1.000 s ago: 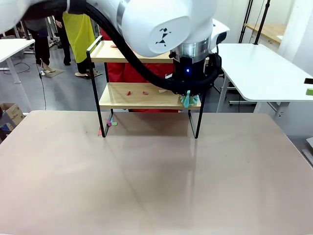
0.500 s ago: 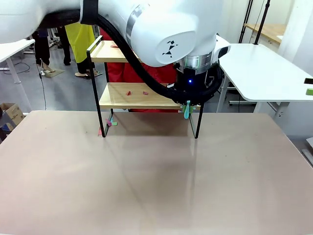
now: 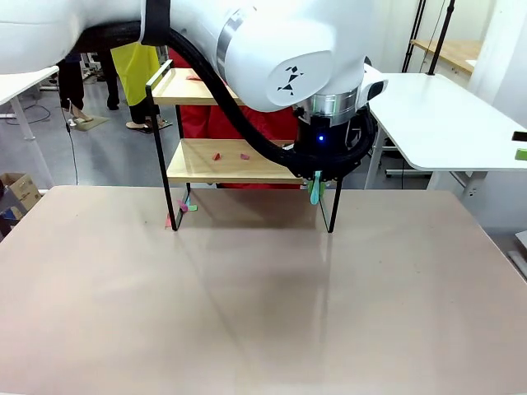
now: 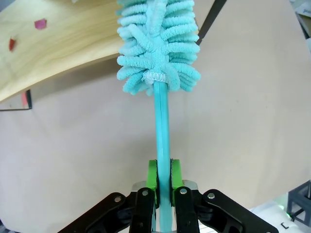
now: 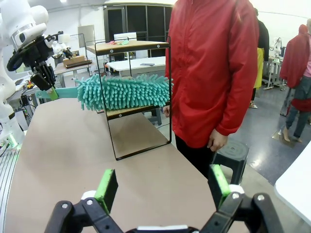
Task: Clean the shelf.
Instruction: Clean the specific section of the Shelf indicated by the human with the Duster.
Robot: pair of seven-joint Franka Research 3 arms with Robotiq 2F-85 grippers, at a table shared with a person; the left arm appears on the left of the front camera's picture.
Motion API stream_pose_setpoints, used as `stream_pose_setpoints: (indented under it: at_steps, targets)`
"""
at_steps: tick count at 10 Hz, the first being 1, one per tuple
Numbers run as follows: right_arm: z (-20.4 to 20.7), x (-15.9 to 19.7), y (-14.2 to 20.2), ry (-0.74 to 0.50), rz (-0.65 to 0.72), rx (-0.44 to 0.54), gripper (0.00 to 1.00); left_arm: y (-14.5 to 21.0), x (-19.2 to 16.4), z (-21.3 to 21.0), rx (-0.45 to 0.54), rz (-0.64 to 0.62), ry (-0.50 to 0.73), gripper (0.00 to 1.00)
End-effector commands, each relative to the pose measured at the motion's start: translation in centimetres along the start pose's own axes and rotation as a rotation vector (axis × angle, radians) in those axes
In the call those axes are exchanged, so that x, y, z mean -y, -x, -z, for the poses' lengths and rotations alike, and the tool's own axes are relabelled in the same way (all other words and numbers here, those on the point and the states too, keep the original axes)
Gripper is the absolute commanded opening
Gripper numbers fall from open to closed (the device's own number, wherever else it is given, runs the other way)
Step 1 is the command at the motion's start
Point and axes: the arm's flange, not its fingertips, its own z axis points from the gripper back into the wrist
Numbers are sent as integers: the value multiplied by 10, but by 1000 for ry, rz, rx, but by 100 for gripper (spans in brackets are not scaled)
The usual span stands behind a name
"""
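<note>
1. Front view: the shelf (image 3: 222, 170) stands at the far edge of the surface (image 3: 247, 313), a little left of its middle, with all its legs on the surface. The left arm (image 3: 280, 49) reaches across to the shelf's right end. There a thin teal part of a duster (image 3: 315, 189) hangs just below the lower board, by the front right leg. Two red scraps (image 3: 216, 155) lie on the lower board, and a few small bits (image 3: 181, 207) lie on the surface at the front left leg
2. Left wrist view: the left gripper (image 4: 164, 167) has its jaws closed on the duster's teal handle, a green pad pressed to each side. The fluffy head overlaps the edge of the wooden board near the black leg (image 4: 211, 22); whether it touches the wood I cannot tell. The red scraps lie farther along the board
3. Right wrist view: the right gripper (image 5: 163, 187) hangs over the surface with its jaws wide open and nothing between them. Ahead, the shelf is seen from its end, with the duster's head lying level with the lower board. A person in a red jacket (image 5: 214, 73) stands just beside the shelf at the surface's edge
</note>
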Motion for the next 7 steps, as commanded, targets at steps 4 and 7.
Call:
stream_pose_setpoints:
  at_steps: [4, 7]
  targets:
    - [1, -1, -4, -2, -8, -1, 100, 3, -28, 7, -27, -101, -67, 13]
    - [1, -1, -4, -2, -8, -1, 100, 12, -55, 10, -55, -138, -95, 13]
